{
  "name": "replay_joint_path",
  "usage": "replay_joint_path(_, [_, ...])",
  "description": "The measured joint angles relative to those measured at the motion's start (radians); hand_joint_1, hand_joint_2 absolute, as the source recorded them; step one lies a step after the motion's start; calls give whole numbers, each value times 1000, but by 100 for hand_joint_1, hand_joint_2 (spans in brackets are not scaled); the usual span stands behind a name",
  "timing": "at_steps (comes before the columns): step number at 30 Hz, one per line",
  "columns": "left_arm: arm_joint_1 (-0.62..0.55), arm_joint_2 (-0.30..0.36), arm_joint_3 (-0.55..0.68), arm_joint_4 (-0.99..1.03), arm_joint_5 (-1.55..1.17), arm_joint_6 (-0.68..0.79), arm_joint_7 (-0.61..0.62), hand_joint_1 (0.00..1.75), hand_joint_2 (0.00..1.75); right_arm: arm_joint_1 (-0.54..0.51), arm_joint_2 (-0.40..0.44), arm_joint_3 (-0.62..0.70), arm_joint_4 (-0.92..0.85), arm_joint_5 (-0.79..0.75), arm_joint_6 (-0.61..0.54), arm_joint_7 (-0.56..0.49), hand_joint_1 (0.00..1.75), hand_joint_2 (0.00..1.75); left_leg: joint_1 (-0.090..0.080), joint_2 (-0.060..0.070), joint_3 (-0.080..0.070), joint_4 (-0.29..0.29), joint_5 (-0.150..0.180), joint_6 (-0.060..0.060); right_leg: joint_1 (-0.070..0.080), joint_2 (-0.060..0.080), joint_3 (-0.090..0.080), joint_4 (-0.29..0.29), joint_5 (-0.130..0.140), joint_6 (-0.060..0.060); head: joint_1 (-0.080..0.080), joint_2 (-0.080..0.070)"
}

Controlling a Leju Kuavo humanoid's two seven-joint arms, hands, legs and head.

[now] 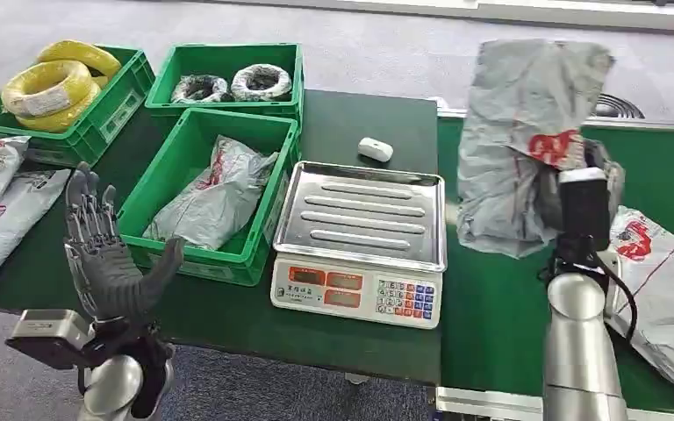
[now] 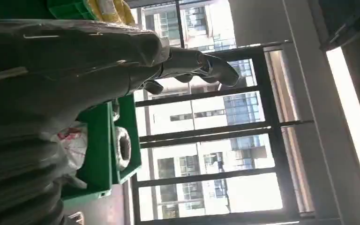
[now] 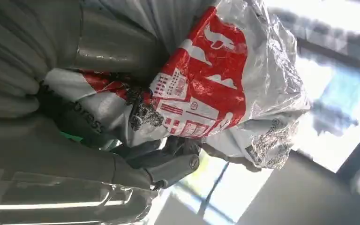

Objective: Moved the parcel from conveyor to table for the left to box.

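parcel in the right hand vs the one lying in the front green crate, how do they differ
The held parcel hangs lifted above the conveyor, gripped by the right hand; the crate parcel lies slack inside the front green crate, untouched. The held one shows a bold red print, while the crate one's red marking is fainter. Both are crumpled grey plastic mailers.

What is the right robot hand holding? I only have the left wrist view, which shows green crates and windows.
Observer: The right robot hand grips a grey parcel with red print, lifted above the green conveyor.
Operator: Is the scale free?
Observer: Yes, the scale has a bare steel tray.
Operator: And my left robot hand?
Observer: The left robot hand is raised and holds nothing, in front of the crate containing a grey bag.
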Motion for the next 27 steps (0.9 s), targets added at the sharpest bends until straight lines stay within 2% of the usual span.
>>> replay_joint_path(3, [-46, 4, 22, 19, 7, -9, 5, 0, 175, -85, 7, 74, 104, 14, 14, -2, 175, 175, 0, -9, -2, 0, 4, 0, 0, -8, 0, 0, 1, 1, 0, 0])
replay_joint_path(7, [-61, 8, 38, 32, 8, -11, 5, 0, 175, -132, 9, 112, 183, 15, 15, -7, 175, 175, 0, -10, -4, 0, 4, 0, 0, -9, -1, 1, 1, 1, 0, 0])
replay_joint_path(11, [-104, 11, 48, 71, 29, -32, 43, 0, 175, -185, 16, 155, 279, 53, 162, 21, 175, 175, 0, -10, -7, 0, 4, 0, 0, -9, -2, 0, 1, 1, 0, 0])
replay_joint_path(14, [-174, 11, 66, 151, 34, -65, 69, 0, 175, -252, 64, 208, 441, 67, 245, -26, 175, 175, 0, -9, -5, 0, 4, 0, 0, -9, -3, 1, 2, 0, 0, 0])
replay_joint_path(15, [-197, 11, 69, 178, 34, -75, 75, 0, 175, -266, 76, 222, 491, 67, 283, -58, 159, 175, 0, -9, -5, 1, 5, -1, 0, -9, -3, 1, 2, 0, 0, 0])
replay_joint_path(16, [-216, 9, 71, 209, 31, -84, 77, 0, 175, -277, 88, 239, 536, 72, 314, -86, 154, 175, 1, -10, -5, 1, 5, -1, 1, -9, -3, 1, 2, 0, 0, 0])
replay_joint_path(24, [-291, 6, 72, 362, -18, -100, 117, 0, 175, -296, 123, 323, 726, 89, 376, -134, 155, 175, 1, -10, -7, 1, 6, -1, 0, -9, -4, 1, 2, 0, 0, 0])
replay_joint_path(25, [-294, 6, 72, 370, -18, -100, 119, 0, 175, -296, 123, 327, 735, 90, 378, -136, 103, 175, 0, -10, -7, 1, 6, -1, 0, -9, -4, 1, 2, 0, 0, 0])
replay_joint_path(26, [-298, 6, 72, 378, -19, -101, 120, 0, 175, -296, 122, 331, 744, 90, 379, -137, 0, 175, 0, -10, -7, 1, 6, -1, 0, -9, -4, 1, 2, 0, 0, 0])
replay_joint_path(27, [-301, 6, 72, 385, -19, -101, 120, 0, 175, -297, 122, 335, 751, 90, 379, -137, 0, 175, 0, -10, -7, 1, 6, -1, 0, -9, -4, 1, 2, 0, 0, 0])
